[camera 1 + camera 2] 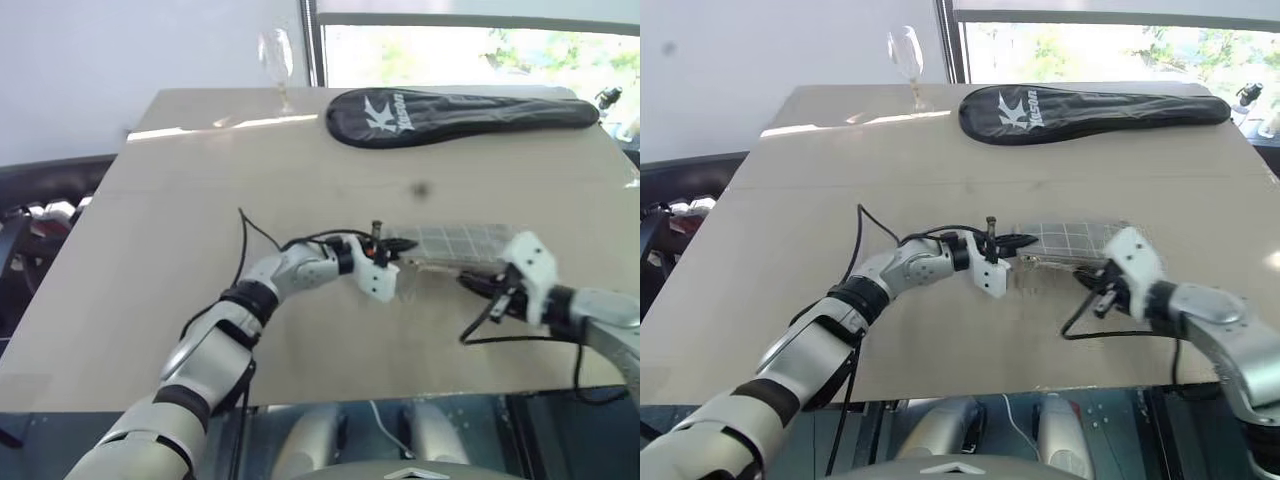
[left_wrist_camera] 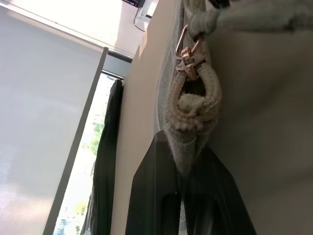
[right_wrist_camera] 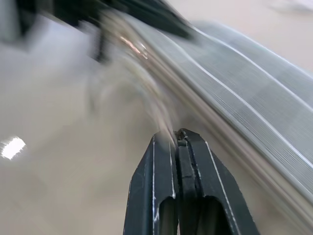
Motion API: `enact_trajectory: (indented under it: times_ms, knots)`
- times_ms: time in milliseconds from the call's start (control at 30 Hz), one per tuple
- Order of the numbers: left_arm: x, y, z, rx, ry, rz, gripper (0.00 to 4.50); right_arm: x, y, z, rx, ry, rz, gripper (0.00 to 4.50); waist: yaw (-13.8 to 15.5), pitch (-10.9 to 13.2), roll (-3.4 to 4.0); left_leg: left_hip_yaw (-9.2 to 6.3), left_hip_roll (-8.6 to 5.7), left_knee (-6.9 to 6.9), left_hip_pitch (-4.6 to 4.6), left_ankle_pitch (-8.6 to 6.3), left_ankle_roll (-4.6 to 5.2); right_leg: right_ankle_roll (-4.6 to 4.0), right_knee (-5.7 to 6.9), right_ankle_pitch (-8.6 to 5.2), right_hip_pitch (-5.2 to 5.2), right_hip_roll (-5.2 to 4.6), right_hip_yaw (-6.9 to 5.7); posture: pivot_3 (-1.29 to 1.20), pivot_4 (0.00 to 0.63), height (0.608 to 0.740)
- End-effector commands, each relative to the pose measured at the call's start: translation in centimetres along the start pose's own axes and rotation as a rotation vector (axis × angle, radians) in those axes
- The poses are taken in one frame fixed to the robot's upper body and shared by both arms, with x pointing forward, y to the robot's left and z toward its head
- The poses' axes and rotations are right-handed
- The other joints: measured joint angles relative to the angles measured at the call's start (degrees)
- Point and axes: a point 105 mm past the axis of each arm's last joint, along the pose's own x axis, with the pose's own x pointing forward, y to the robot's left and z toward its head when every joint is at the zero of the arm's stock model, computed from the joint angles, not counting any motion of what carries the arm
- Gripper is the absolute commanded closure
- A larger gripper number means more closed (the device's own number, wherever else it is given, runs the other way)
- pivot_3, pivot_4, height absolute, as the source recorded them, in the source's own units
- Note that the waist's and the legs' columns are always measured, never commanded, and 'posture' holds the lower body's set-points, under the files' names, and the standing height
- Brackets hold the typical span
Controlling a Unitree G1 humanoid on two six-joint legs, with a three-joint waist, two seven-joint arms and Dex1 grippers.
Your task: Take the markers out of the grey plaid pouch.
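The head views show the whole table (image 1: 150, 300): the pouch (image 1: 460, 243) lies flat right of centre, towards the near edge, between the two grippers. The left gripper (image 1: 398, 245) meets its left end; the right gripper (image 1: 470, 283) sits at its near edge, towards the right. At the far edge lie a black racket cover (image 1: 450, 115) and, left of it, a wine glass (image 1: 276, 60).

The left wrist view gives what the head views cannot: the black fingers (image 2: 156, 196) are clamped on the pouch's (image 2: 188, 147) fabric end, where a cord loop (image 2: 193, 100) hangs from a coppery clasp (image 2: 188, 54).

The right wrist view, blurred, shows that gripper's (image 3: 177, 139) fingers pressed together with something thin and pale caught at the tips, apparently the zipper pull (image 3: 164, 120), though the blur leaves this unsure. The pouch's (image 3: 254, 93) zipper edge runs just beside them.

The pouch is grey-green with a white grid, a slim rectangle.
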Motion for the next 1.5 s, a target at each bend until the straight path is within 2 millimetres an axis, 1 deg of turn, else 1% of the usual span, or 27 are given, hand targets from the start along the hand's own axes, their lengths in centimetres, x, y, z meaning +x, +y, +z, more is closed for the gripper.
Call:
enact_trajectory:
  times_ms: [33, 100, 167, 200, 233, 300, 367, 433, 467, 500, 567, 600, 633, 700, 867, 967, 1067, 1133, 1400, 1500]
  knots:
    - [-1.6, -0.9, -1.6, -0.023, 0.075, -0.026, 4.5, -2.3, -2.4, -1.4, 0.018, 0.042, -0.094, 4.39, -0.1, 0.0, -0.02, 0.03, 0.06, -0.02, 0.05, 0.0, 0.0, -0.01, 0.02, 0.0, 0.01, -0.01, 0.04, 0.0, 0.15, 0.74]
    - [-1.9, -0.8, -1.7, -0.026, 0.083, -0.02, 4.5, -3.8, -3.7, -3.6, 0.055, 0.116, -0.158, 4.39, -0.2, -0.1, 0.02, 0.08, 0.12, -0.05, 0.14, 0.0, 0.0, -0.03, 0.07, 0.02, 0.02, -0.04, 0.12, 0.0, 0.15, 0.74]
    - [-2.1, -0.7, -1.8, -0.027, 0.086, -0.018, 4.5, -4.9, -4.7, -4.7, 0.057, 0.157, -0.203, 4.39, -0.1, -0.1, 0.03, 0.08, 0.12, -0.07, 0.19, 0.0, 0.0, -0.03, 0.09, 0.01, 0.08, -0.03, 0.1, 0.0, 0.15, 0.74]
    - [-2.1, -0.7, -1.8, -0.028, 0.086, -0.017, 4.5, -5.1, -4.8, -4.6, 0.05, 0.155, -0.207, 4.39, -0.2, -0.1, 0.03, 0.12, 0.12, -0.07, 0.21, 0.0, 0.0, -0.03, 0.08, 0.02, 0.1, -0.02, 0.12, 0.0, 0.15, 0.74]
    - [-2.1, -0.6, -1.8, -0.028, 0.085, -0.017, 4.5, -4.9, -4.5, -4.1, 0.054, 0.133, -0.189, 4.39, -0.4, -0.1, 0.04, 0.16, 0.11, -0.07, 0.22, 0.0, 0.01, -0.02, 0.08, 0.02, 0.1, -0.02, 0.16, 0.0, 0.15, 0.74]
    - [-2.1, -0.7, -1.6, -0.03, 0.081, -0.016, 4.5, -4.1, -3.2, -3.2, 0.067, 0.096, -0.117, 4.39, -0.9, -0.1, 0.04, 0.28, 0.12, -0.07, 0.31, -0.01, 0.01, -0.01, 0.09, 0.02, 0.14, -0.04, 0.32, 0.0, 0.15, 0.74]
    - [-1.9, -0.7, -1.5, -0.032, 0.075, -0.018, 4.5, -3.0, -1.5, -2.5, 0.066, 0.087, -0.031, 4.39, -1.0, -0.1, 0.04, 0.27, 0.13, -0.08, 0.41, -0.02, 0.03, -0.01, 0.09, 0.02, 0.24, -0.04, 0.31, 0.0, 0.15, 0.74]
    - [-1.7, -0.8, -1.3, -0.035, 0.071, -0.018, 4.5, -1.9, 0.1, -2.0, 0.055, 0.08, 0.044, 3.85, -1.0, -0.1, 0.03, 0.25, 0.15, -0.09, 0.48, -0.1, 0.17, 0.0, 0.08, 0.02, 0.31, -0.04, 0.28, 0.0, 0.15, 0.74]
    - [-1.6, -0.8, -1.3, -0.036, 0.069, -0.018, 4.5, -1.4, 0.6, -1.8, 0.049, 0.072, 0.058, 3.64, -0.9, -0.1, 0.02, 0.22, 0.15, -0.09, 0.49, -0.14, 0.23, 0.0, 0.07, 0.02, 0.34, -0.04, 0.25, 0.0, 0.15, 0.74]
    - [-1.6, -0.8, -1.2, -0.036, 0.068, -0.017, 4.5, -0.9, 0.8, -1.5, 0.041, 0.057, 0.058, 3.05, -0.9, -0.1, 0.01, 0.21, 0.14, -0.08, 0.5, -0.14, 0.23, 0.0, 0.06, 0.02, 0.35, -0.03, 0.23, 0.0, 0.15, 0.74]
    - [-1.4, -0.6, -1.1, -0.037, 0.064, -0.013, 4.5, 0.4, 1.9, -0.9, 0.052, 0.031, 0.094, 2.05, -0.9, -0.1, -0.04, 0.22, 0.12, -0.07, 0.49, -0.11, 0.18, 0.0, 0.04, 0.02, 0.35, -0.04, 0.23, 0.0, 0.15, 0.74]
    - [-1.3, -0.6, -1.0, -0.037, 0.061, -0.012, 4.5, 1.1, 2.7, -0.7, 0.055, 0.02, 0.132, 1.7, -0.9, -0.1, -0.04, 0.22, 0.1, -0.07, 0.48, -0.02, 0.03, 0.0, 0.04, 0.03, 0.35, -0.05, 0.23, 0.0, 0.15, 0.74]
    - [-1.3, -0.6, -0.9, -0.038, 0.057, -0.013, 4.5, 1.6, 3.3, -0.5, 0.059, 0.01, 0.152, 1.7, -0.8, -0.1, -0.05, 0.23, 0.09, -0.07, 0.48, -0.02, 0.02, 0.01, 0.03, 0.03, 0.35, -0.05, 0.24, 0.0, 0.15, 0.74]
    - [-1.1, -0.8, -0.6, -0.038, 0.044, -0.017, 4.5, 2.7, 3.5, 0.0, 0.069, -0.015, 0.143, 1.7, -0.7, -0.1, -0.06, 0.21, 0.09, -0.07, 0.48, -0.02, 0.02, 0.01, 0.03, 0.03, 0.35, -0.05, 0.23, 0.0, 0.15, 0.74]
    - [-0.8, -0.9, -0.2, -0.042, 0.032, -0.02, 4.5, 4.8, 3.3, 0.9, 0.054, -0.043, 0.117, 1.7, -0.4, -0.1, -0.05, 0.2, 0.07, -0.07, 0.46, -0.01, 0.01, 0.01, 0.01, 0.03, 0.33, -0.02, 0.21, 0.0, 0.15, 0.74]
    - [-0.7, -1.0, 0.0, -0.041, 0.026, -0.024, 4.5, 5.9, 2.9, 1.7, 0.066, -0.064, 0.082, 1.7, -0.3, -0.1, -0.05, 0.2, 0.07, -0.08, 0.45, -0.01, 0.01, 0.0, 0.0, 0.03, 0.32, 0.03, 0.21, 0.0, 0.15, 0.74]
    - [-0.7, -1.0, 0.1, -0.042, 0.024, -0.024, 4.5, 6.4, 2.3, 1.8, 0.072, -0.064, 0.039, 1.7, -0.1, -0.1, -0.05, 0.18, 0.07, -0.1, 0.34, -0.01, 0.01, 0.0, 0.01, 0.03, 0.2, 0.02, 0.2, 0.0, 0.15, 0.74]
    - [-0.6, -1.1, 0.2, -0.041, 0.021, -0.026, 4.5, 6.8, 2.4, 2.2, 0.058, -0.076, 0.038, 1.7, -0.1, -0.1, -0.05, 0.18, 0.07, -0.08, 0.25, -0.01, 0.0, 0.0, 0.0, 0.03, 0.1, 0.02, 0.2, 0.0, 0.15, 0.74]
    - [-0.3, -1.3, 0.4, -0.04, 0.012, -0.033, 4.5, 7.1, 4.7, 4.3, -0.059, -0.101, 0.13, 1.7, 0.0, -0.1, -0.04, 0.17, 0.06, -0.07, 0.16, 0.0, 0.0, 0.0, 0.01, 0.03, 0.02, 0.02, 0.18, 0.0, 0.15, 0.74]
    - [-0.3, -1.3, 0.4, -0.04, 0.014, -0.035, 4.5, 7.1, 5.2, 4.6, -0.089, -0.093, 0.146, 1.7, 0.0, -0.1, -0.04, 0.16, 0.05, -0.07, 0.14, 0.0, 0.0, 0.0, 0.0, 0.03, 0.01, 0.02, 0.17, 0.0, 0.15, 0.74]
